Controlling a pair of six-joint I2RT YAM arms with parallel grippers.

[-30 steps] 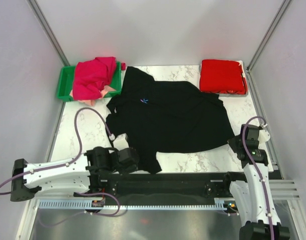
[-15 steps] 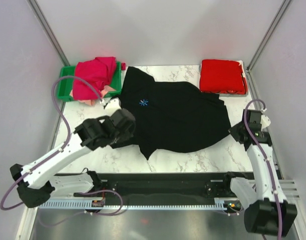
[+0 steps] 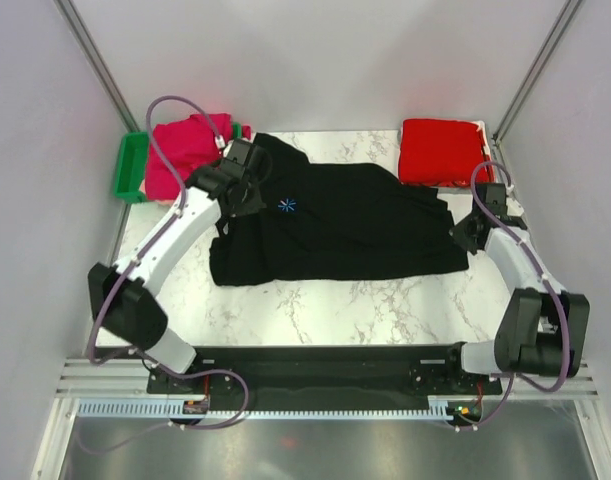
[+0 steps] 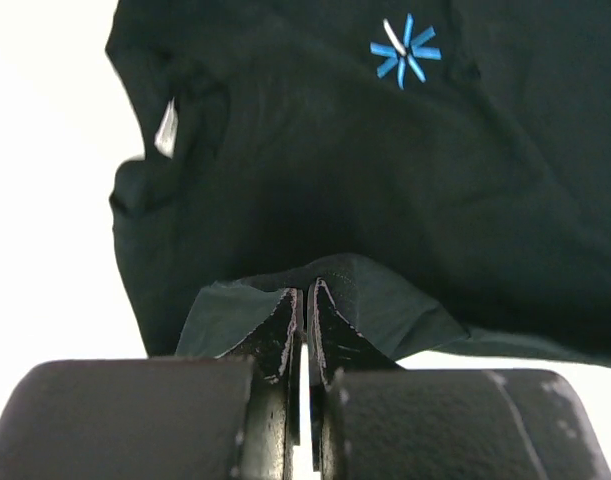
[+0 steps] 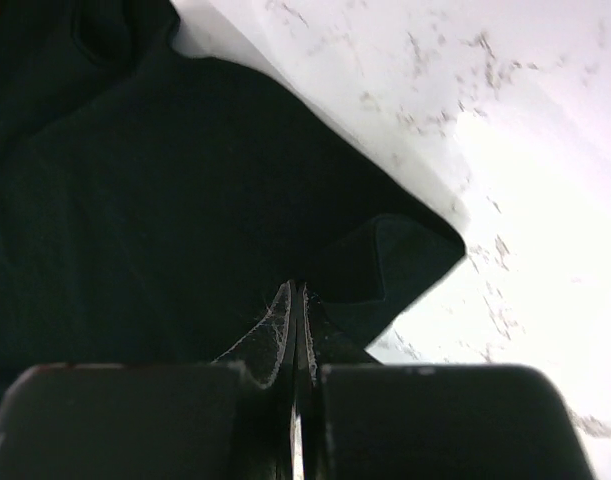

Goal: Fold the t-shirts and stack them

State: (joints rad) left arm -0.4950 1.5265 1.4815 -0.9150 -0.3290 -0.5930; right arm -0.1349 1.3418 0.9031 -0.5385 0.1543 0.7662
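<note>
Black t-shirt [image 3: 335, 225] is seen spread across the middle of the marble table [image 3: 325, 305], its near part doubled back so the near hem runs as a straight fold. Light-blue starburst logo [image 4: 405, 50] is noted on the chest, face up. A white neck label [image 4: 167, 125] is seen at the collar.

Left gripper [image 4: 305, 300] is clamped on a raised flap of the black cloth, held over the shirt's left shoulder area. In the wrist view the fingers [image 4: 337, 335] are pressed together with a thin layer of fabric pinched between them. From above, the collar side of the shirt is partly covered by the gripper head and forearm.

Right gripper [image 5: 295, 295] is closed on the shirt's right edge, where a corner of cloth is curled up off the table. Bare marble is seen just beyond that corner.

Red t-shirt [image 3: 440, 152] is found folded in the far right corner, just behind the black shirt's right side; whether the two touch cannot be told. Magenta t-shirt [image 3: 185, 150] is heaped in the green bin [image 3: 133, 168] at the far left, most of the bin being hidden by it. A purple cable [image 3: 170, 105] is looped over the magenta heap.
</note>
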